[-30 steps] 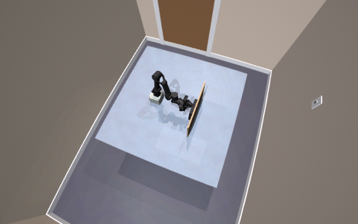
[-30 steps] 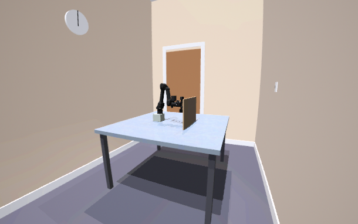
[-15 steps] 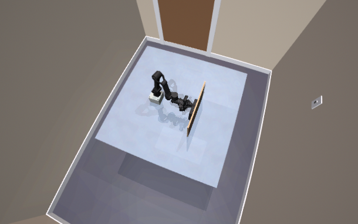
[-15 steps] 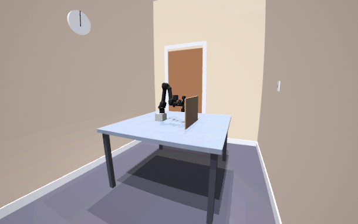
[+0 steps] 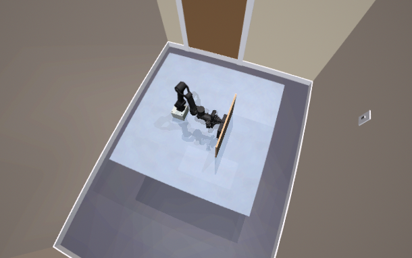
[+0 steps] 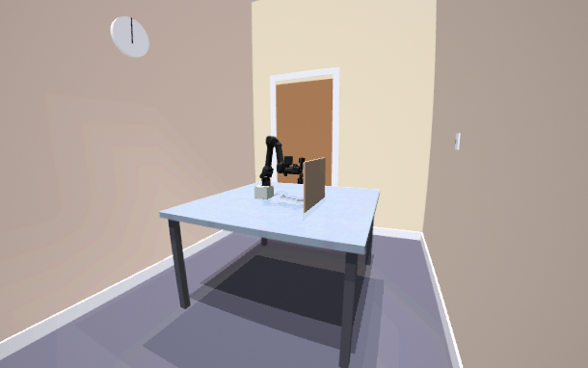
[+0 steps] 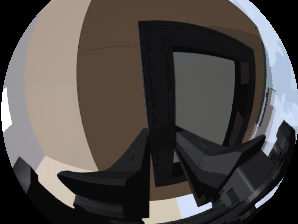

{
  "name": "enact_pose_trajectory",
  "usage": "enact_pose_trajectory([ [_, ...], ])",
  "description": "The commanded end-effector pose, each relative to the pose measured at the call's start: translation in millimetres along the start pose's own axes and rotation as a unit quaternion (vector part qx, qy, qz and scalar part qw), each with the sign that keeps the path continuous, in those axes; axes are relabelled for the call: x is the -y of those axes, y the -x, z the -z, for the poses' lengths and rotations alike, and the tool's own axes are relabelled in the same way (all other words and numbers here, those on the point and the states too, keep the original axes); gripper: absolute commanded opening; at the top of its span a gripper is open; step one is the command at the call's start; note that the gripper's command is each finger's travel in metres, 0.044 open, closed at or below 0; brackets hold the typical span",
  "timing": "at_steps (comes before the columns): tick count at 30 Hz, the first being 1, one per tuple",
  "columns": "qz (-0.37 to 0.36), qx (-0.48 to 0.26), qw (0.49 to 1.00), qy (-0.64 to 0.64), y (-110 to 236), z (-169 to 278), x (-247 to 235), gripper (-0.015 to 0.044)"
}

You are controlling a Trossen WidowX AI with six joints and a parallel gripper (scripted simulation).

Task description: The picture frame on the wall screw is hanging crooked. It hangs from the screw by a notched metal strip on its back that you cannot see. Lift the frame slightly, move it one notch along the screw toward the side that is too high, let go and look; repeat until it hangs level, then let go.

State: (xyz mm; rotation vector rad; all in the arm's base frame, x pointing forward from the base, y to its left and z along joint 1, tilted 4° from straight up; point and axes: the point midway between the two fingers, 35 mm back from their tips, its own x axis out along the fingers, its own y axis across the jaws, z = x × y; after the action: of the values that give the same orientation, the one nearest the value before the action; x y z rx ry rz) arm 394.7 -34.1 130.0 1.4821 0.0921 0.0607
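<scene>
The picture frame (image 5: 220, 131) (image 7: 160, 90) is against the robot's side of the upright panel (image 5: 225, 126) (image 6: 314, 183) (image 7: 112, 90), over the table (image 5: 152, 135) (image 6: 231, 214) (image 7: 285, 45). Screw and notched strip hidden. Wrist view is too warped for you to call level.

Gripper (image 5: 221, 121) (image 6: 303, 170) (image 7: 158, 131) is mostly closed, clamped on one black border rail near its end, one finger outside, one in the opening.

Handling, my guess: rigid, fairly light, smooth rail that could slip or pivot in the pads. Off-centre hold, so expect twist on the lift. Stay on the rail, off the grey centre; that may be the fragile part. Lift just enough to free the notch; too high and it could drop off the screw.
</scene>
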Motion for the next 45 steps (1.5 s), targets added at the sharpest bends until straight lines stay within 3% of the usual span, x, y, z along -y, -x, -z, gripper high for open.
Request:
enact_pose_trajectory([
  [1, -0.004, -0.001, 1.0, 0.0, -0.7, -0.6, -2.6, 0.0],
  [45, -0.004, -0.001, 1.0, 0.0, -0.7, -5.0, -1.3, 0.0],
])
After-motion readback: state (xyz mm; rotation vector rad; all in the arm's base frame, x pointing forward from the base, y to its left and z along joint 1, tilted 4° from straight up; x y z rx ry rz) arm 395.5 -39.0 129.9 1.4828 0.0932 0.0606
